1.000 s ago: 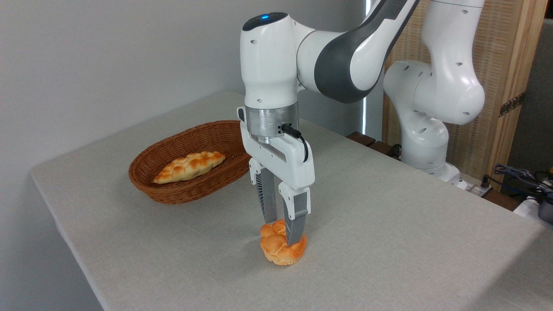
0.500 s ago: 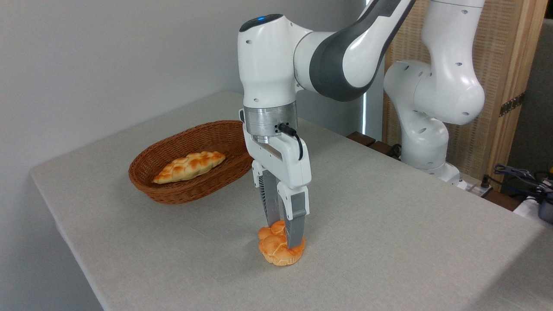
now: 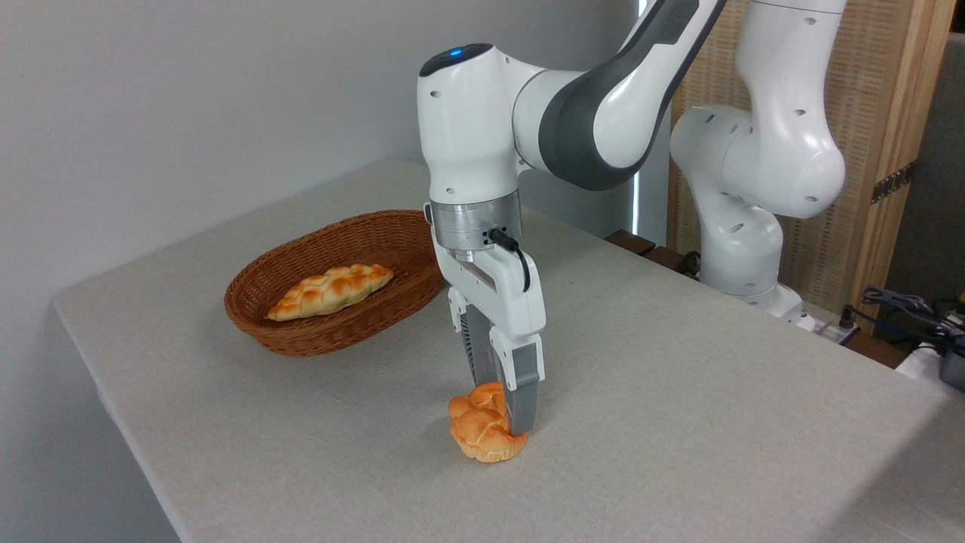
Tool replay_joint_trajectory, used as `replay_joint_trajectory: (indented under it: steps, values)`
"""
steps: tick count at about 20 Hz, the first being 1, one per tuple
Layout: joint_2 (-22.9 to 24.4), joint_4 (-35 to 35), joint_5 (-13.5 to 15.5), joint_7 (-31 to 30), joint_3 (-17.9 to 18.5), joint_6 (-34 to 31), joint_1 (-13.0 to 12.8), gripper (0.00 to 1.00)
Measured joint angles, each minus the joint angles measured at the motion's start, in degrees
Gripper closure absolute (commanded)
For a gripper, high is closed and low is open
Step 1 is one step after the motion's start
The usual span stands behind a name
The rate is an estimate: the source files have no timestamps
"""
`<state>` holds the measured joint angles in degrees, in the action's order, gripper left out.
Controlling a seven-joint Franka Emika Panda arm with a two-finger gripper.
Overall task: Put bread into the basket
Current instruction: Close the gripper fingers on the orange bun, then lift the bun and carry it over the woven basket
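A: Where's the bread [image 3: 482, 431] rn?

B: On the table [image 3: 678, 392], near-centre, sitting on the cloth. Small knotted bun, orange-gold. Not in the basket [image 3: 332, 332] yet.

A: And the gripper [image 3: 503, 407]?

B: Pointing down onto the bun, tilted a bit. The near finger [image 3: 522, 392] is at the bun's right side; the other finger is behind it, mostly hidden, its tip down at the bun's top. Fingers wide apart w/ the bun's right part between them, so it's not pinching the bread. Bun's base looks like it touches the table, can't tell for sure.

A: Basket pos?

B: Far-left of the bun, well apart from it. Oval wicker, reddish-brown. One long braided loaf [image 3: 330, 291] lies inside, pointing left-near to right-far.

A: Arm?

B: White arm [image 3: 573, 113] comes in from upper right, wrist above the bun, just right of the basket's right end. Base stands at the table's far-right edge.
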<state>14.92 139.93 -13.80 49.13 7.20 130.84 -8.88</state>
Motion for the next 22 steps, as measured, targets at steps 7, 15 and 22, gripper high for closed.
replay_joint_trajectory:
  steps: [7, 15, 22]
  values:
    - [0.0, 0.0, 0.0, 0.0, 0.0, 0.0, 0.0, 0.57]
    - [0.0, 0.0, 0.0, 0.0, 0.0, 0.0, 0.0, 0.57]
    - [0.0, 0.0, 0.5, 0.0, 0.0, 0.8, -0.2, 0.56]
